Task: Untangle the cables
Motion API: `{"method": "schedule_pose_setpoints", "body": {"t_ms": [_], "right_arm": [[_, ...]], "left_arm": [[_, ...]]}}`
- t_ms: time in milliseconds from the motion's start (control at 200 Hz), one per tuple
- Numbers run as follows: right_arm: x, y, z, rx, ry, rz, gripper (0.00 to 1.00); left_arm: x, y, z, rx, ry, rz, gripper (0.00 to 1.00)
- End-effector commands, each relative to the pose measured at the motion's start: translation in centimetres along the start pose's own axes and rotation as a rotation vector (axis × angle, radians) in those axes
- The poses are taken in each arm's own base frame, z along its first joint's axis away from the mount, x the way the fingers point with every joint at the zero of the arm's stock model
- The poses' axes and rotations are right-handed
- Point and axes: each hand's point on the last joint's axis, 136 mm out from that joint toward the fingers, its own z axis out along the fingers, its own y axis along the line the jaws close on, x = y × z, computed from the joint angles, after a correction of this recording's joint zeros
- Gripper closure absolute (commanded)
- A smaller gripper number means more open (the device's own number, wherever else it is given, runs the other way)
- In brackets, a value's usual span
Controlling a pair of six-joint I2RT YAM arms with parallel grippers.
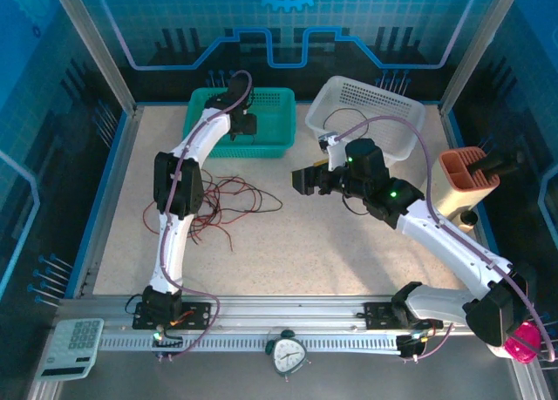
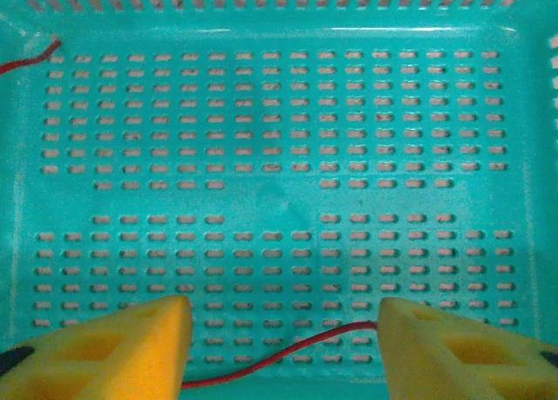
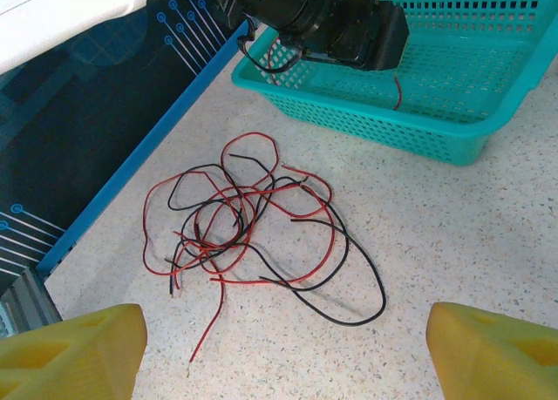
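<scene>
1. The cables (image 3: 253, 234) lie in a red-and-black tangle on the surface (image 3: 453, 243), near the teal basket (image 3: 418, 134). One red strand (image 2: 279, 355) lies inside the basket.
2. The left claw (image 2: 283, 339) is released, and the strand runs loose between its parted pads.
3. The right claw (image 3: 283, 348) is spread wide and empty.
4. The left arm reaches forward over the basket, and the right arm stretches across towards the tangle.
5. Bare surface separates the right claw from the tangle.

Thin red and black cables (image 3: 253, 234) lie loosely tangled on the tabletop (image 3: 453, 243); one red strand (image 2: 279, 352) is inside the teal basket (image 2: 261, 200).
</scene>
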Motion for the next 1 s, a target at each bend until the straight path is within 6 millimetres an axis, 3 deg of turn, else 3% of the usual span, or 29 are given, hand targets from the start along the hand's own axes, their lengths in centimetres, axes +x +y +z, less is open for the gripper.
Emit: {"method": "schedule_pose_setpoints", "body": {"t_ms": [0,275,480,605,720,995], "right_arm": [[-0.3,0.4,-0.2,-0.015,-0.001,0.01,0.15],[0.1,1.0,0.5,-0.023,0.029,-0.006,0.16],[2.3,1.3,2.2,-0.01,0.115,-0.055,0.16],[4.3,1.4,4.3,-0.005,0.19,-0.08,0.16],[6.7,1.6,7.0,0.002,0.288,-0.112,0.17],[11.5,2.8,13.8,0.007,0.493,-0.212,0.23]], "left_arm": [[-2.6,-0.9,-3.2,0.08,-0.067,-0.007,0.35],[-7.3,-2.7,-11.1,0.215,-0.219,-0.059,0.26],[-7.9,-2.7,-18.2,0.301,-0.298,-0.109,0.23],[-5.9,-1.8,-22.1,0.336,-0.34,-0.149,0.21],[-2.2,-0.5,-24.4,0.367,-0.358,-0.208,0.17],[6.7,4.4,-26.5,0.389,-0.366,-0.426,0.08]]}}
